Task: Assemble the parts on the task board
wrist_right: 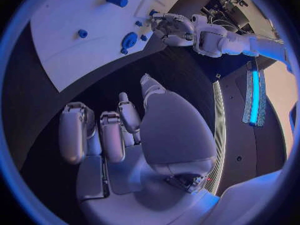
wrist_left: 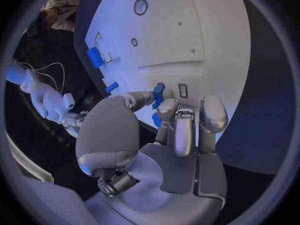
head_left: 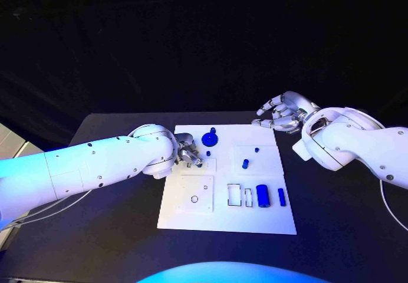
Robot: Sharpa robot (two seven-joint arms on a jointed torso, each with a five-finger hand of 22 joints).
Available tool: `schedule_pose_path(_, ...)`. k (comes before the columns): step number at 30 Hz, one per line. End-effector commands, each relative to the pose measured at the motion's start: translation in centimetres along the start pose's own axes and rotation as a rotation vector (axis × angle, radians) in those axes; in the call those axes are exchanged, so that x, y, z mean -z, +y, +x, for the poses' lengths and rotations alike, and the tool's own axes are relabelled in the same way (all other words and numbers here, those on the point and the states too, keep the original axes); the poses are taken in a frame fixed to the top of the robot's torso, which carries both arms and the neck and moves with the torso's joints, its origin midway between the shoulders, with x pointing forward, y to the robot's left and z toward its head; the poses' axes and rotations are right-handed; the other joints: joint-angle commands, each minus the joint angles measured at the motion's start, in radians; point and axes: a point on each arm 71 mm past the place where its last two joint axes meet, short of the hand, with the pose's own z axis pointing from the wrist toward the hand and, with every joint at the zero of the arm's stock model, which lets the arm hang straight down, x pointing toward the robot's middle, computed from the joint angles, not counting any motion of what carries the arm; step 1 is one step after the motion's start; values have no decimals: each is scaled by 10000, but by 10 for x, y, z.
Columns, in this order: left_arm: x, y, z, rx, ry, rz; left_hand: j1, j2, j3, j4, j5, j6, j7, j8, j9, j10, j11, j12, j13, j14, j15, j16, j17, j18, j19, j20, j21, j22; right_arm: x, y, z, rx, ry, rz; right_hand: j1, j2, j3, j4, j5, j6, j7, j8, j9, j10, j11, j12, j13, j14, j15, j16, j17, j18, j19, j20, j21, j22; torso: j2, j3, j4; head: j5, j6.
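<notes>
Worktop (head_left: 102,236): one, black, carrying one white task board (head_left: 255,224) at its middle.

Left hand (head_left: 188,154): one, over the board's left edge, fingers curled together, pinching a small blue part (wrist_left: 159,93) at the fingertips; the wrist view shows this part held above the board beside a small rectangular slot (wrist_left: 182,90).

Blue parts on the board, counted in the head view: one round disc with a knob (head_left: 210,138) near the board's far edge; one peg (head_left: 244,163) and two smaller pegs (head_left: 256,149) right of the left hand; one thick cylinder (head_left: 263,196) and one slim bar (head_left: 281,197) side by side in the board's near half.

Right hand (head_left: 280,113): one, off the board's far right corner, above the worktop, fingers loosely spread, holding nothing.
</notes>
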Motion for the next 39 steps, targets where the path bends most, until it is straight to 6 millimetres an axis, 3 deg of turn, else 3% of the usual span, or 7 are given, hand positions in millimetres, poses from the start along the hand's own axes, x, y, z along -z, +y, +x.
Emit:
schedule_pose_path(1,0,0,0,-150,-59,-13,-7,92,1788,-1728,10,178,-158,42,108,77,3,34,-46,713,-52,43,1403,-86,55,2,54,30,0,0,2,116,217,-43,-14,55,-65,-19,5,50,-17,31,9,-69,-35,16,-8,749,-2,-52,1475,174,-56,41,-35,1155,-8,0,21,-16,-23)
schedule_pose_path(39,-5,-3,5,-269,540,-125,-346,141,1757,-1583,-125,236,-217,108,180,101,-35,22,-114,730,-82,57,1458,-96,76,-20,59,58,0,-3,6,126,399,31,-129,55,-161,-14,8,36,-16,39,6,-102,-32,1,-42,741,-1,-69,1446,184,-76,40,-94,1125,0,4,7,-13,-87)
